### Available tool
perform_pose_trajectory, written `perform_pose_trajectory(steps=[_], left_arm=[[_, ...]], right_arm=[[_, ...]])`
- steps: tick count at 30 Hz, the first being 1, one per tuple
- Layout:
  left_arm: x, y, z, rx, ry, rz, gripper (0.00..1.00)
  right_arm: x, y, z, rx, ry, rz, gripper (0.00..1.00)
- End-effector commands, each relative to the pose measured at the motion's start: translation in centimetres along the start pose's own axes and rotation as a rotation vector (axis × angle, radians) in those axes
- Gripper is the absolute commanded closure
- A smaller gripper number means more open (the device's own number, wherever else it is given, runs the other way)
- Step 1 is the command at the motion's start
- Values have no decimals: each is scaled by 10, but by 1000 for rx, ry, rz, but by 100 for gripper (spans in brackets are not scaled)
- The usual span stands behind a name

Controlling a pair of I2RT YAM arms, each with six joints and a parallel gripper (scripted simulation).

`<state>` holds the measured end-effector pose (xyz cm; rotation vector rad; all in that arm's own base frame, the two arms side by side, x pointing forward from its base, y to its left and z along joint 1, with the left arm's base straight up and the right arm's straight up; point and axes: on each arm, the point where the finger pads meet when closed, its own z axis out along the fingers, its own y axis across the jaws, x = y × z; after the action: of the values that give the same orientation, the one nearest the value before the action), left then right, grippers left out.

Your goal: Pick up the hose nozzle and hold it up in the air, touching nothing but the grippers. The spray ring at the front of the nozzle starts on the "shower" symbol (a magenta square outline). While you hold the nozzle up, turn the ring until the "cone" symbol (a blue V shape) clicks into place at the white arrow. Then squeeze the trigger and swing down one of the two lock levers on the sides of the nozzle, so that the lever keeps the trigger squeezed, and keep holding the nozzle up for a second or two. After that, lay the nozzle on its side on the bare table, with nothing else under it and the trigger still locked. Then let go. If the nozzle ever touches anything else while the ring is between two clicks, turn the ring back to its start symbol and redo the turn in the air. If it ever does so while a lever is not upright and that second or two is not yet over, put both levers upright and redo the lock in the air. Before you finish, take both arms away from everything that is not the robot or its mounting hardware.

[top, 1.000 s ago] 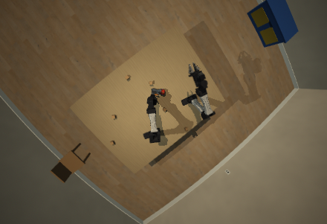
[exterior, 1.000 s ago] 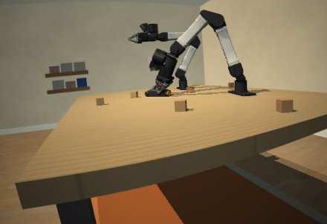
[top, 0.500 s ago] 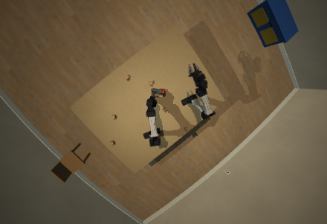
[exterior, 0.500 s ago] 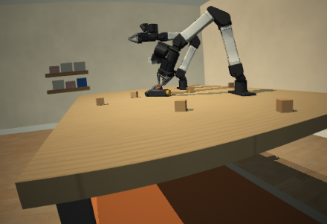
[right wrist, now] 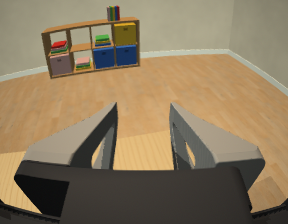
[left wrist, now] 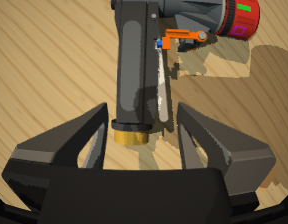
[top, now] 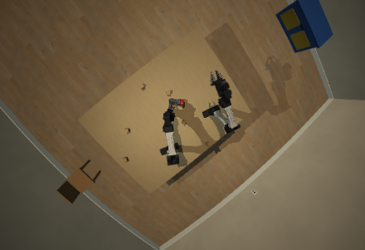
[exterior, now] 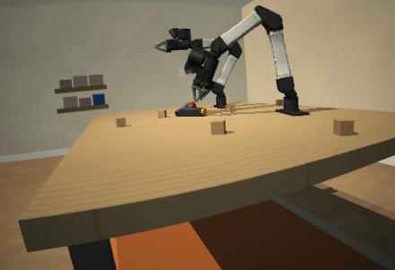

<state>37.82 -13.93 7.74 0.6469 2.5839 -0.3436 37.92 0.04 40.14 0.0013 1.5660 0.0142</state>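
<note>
The hose nozzle [top: 176, 103] [exterior: 188, 112] [left wrist: 132, 65] lies on its side on the table [top: 112, 113] [exterior: 148, 153]. In the left wrist view its red spray ring [left wrist: 241, 20] shows a green bar and a magenta square; the white arrow and blue V are not visible. An orange lock lever [left wrist: 182, 34] points back to the grip, its end beside a small blue part. The pale trigger [left wrist: 163, 95] runs close along the grip. My left gripper [left wrist: 142, 110] [exterior: 197, 100] is open just above the grip's brass end. My right gripper [right wrist: 143, 110] [top: 214, 73] is partly open and empty, raised away from the nozzle.
Small wooden cubes stand around the table; one cube [top: 169, 93] is close beside the nozzle, and another [top: 184, 122] lies towards the arm bases. The cube [exterior: 218, 126] stands nearer the table edge in the exterior view. A shelf unit [right wrist: 95, 47] stands far off by the wall.
</note>
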Motion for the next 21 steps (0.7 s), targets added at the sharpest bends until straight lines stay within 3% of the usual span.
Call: perform_pose_trajectory(steps=[1, 6, 21], left_arm=[[-30, 8, -23, -38, -105, 6, 50], [-15, 12, -19, -56, -95, -15, 50], [-71, 51, -105, -234, -427, -73, 50]], right_arm=[[-12, 4, -5, -6, -27, 3, 63], [-14, 5, -5, -9, -28, -4, 63], [-10, 1, -2, 3, -19, -13, 63]])
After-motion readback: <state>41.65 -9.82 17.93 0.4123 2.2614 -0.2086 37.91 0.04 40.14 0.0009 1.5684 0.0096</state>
